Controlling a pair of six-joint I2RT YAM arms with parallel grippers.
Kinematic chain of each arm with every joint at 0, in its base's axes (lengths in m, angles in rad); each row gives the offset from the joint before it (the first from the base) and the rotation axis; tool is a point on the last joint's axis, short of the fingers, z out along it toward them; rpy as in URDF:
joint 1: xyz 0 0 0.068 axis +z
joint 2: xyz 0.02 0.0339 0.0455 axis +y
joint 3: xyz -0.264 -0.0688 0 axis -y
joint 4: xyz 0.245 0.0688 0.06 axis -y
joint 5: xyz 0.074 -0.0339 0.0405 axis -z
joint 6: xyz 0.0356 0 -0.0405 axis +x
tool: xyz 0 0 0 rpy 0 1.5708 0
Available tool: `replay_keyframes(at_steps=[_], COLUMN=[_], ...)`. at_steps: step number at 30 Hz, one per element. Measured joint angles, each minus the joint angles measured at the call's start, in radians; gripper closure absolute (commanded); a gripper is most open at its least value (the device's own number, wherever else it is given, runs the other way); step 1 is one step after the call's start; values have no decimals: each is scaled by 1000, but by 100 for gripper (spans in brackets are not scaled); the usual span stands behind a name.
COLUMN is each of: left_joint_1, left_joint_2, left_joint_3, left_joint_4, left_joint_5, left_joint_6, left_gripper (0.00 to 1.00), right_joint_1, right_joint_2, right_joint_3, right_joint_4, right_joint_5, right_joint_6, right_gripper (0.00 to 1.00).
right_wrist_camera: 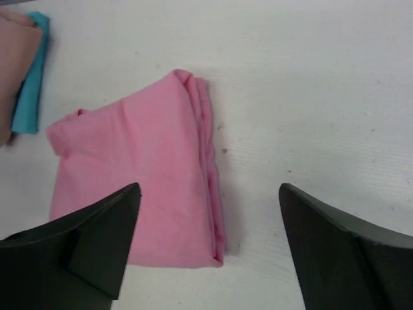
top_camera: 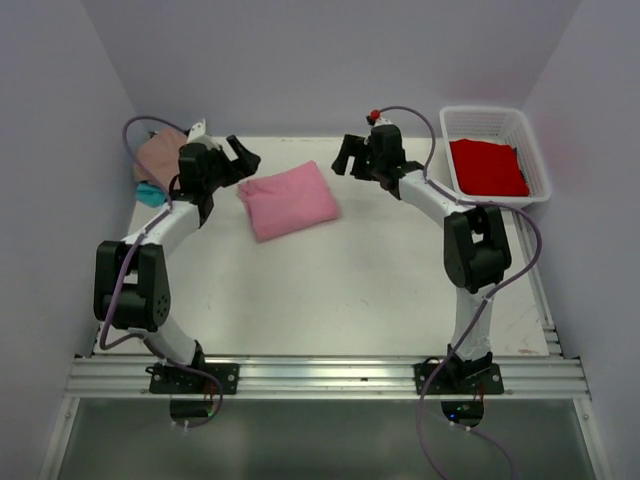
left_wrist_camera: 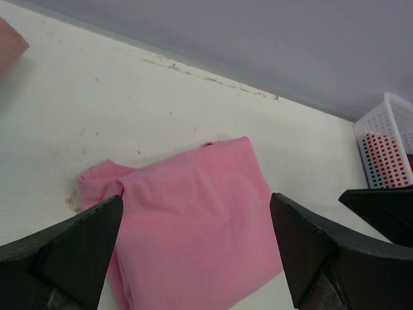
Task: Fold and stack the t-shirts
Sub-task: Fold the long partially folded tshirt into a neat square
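One pink t-shirt lies folded, unstacked; tan t-shirt, teal t-shirt piled at ten o'clock; red t-shirt pending, two o'clock. My left claw, right claw gape wide, empty.

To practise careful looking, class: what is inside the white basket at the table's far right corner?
A red shirt lies inside the basket, covering most of its floor. Whether anything lies beneath the shirt cannot be seen.

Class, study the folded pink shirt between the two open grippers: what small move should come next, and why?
Probably lower the left gripper and pinch the pink t-shirt: it lies folded, apart from the tan-pink t-shirt and teal t-shirt piled left, and the fingers are open.
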Motion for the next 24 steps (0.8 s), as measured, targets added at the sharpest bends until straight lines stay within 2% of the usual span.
replay_keyframes(at_steps=[1, 2, 4, 5, 7, 8, 9, 10, 13, 18, 24], left_joint_1=[0, 0, 0, 0, 0, -3, -8, -15, -53, -116, -132], left_joint_2=[-3, -2, 2, 5, 29, 54, 89, 128, 270, 404, 470], left_joint_3=[-12, -26, -69, -100, -156, -167, -165, -153, -80, -20, -21], left_joint_4=[0, -3, -1, 11, 64, 85, 109, 135, 207, 330, 396], left_joint_5=[12, 26, 82, 122, 225, 277, 329, 381, 507, 610, 629], left_joint_6=[0, 0, -5, -14, -48, -67, -87, -99, -154, -248, -297], left_gripper=[0, 0, 9, 23, 41, 54, 55, 61, 63, 63, 62], right_joint_1=[0, -1, -4, -8, -16, -19, -23, -24, -27, -16, 13], right_joint_2=[-10, -15, -12, -5, 32, 61, 99, 147, 303, 479, 545], right_joint_3=[0, 1, 6, 8, 29, 53, 83, 128, 275, 388, 454], right_joint_4=[11, 19, 22, 23, 26, 27, 24, 16, 19, 24, -61], right_joint_5=[-19, -47, -108, -146, -225, -266, -303, -349, -460, -601, -589], right_joint_6=[-1, -3, 14, 31, 67, 86, 107, 129, 205, 335, 323], right_gripper=[99, 100, 100, 100, 100, 100, 100, 100, 100, 100, 100])
